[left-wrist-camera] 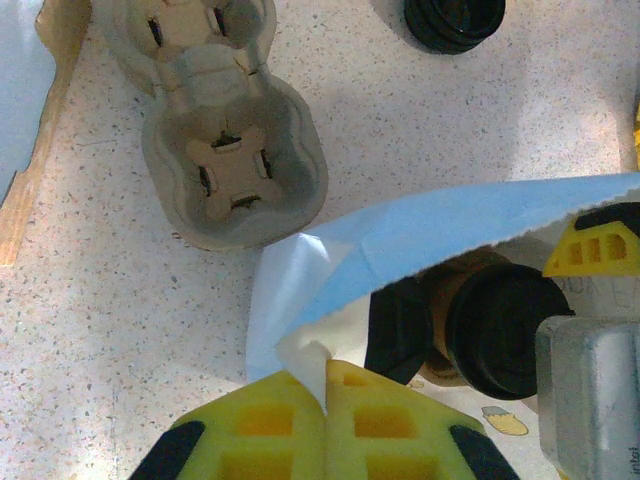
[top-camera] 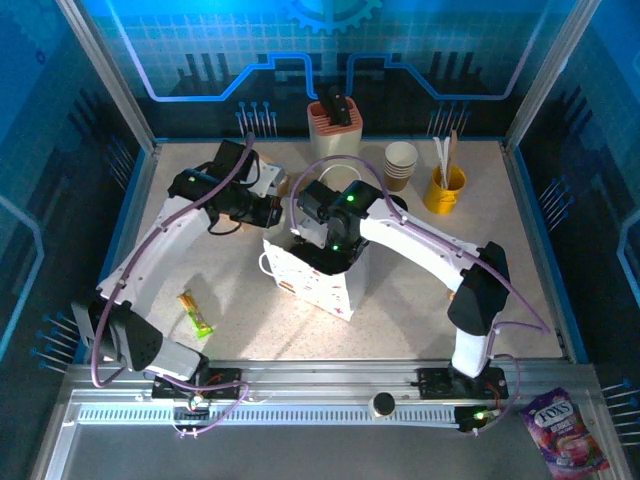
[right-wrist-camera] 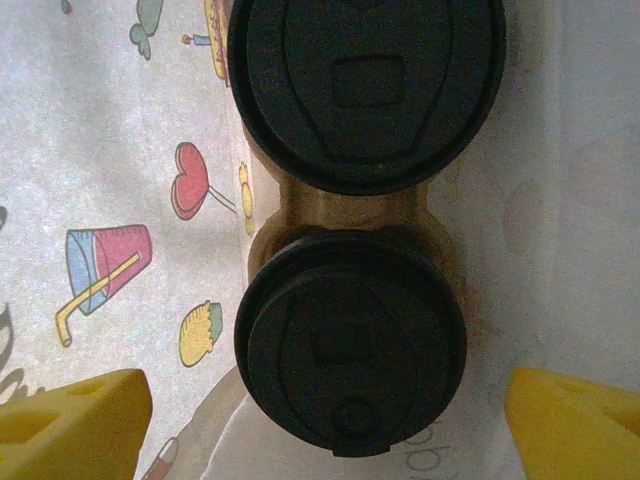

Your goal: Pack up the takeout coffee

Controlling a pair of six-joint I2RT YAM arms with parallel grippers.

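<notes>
Two coffee cups with black lids are sitting inside the paper bag — on the right wrist camera I'm looking straight down on them, one lid right behind the other, with a bit of tan cardboard showing between them. My right gripper hangs in the bag's mouth above the nearer cup. Its yellow fingers are spread wide, one on each side of that lid and not touching it.

Meanwhile my left gripper is clamped on the bag's top edge, with the white paper pinched between the pads. Through the opening, the left wrist view catches one of the lids down in the bag.

Just outside the bag on that side, a pulp cup carrier sits on the table, with a pile of loose black lids further off. From the top camera, a stack of lidless cups and a yellow pot of stirrers stand behind the bag to its right, well apart from it. A snack bar lies left of the bag, toward the arm bases.
</notes>
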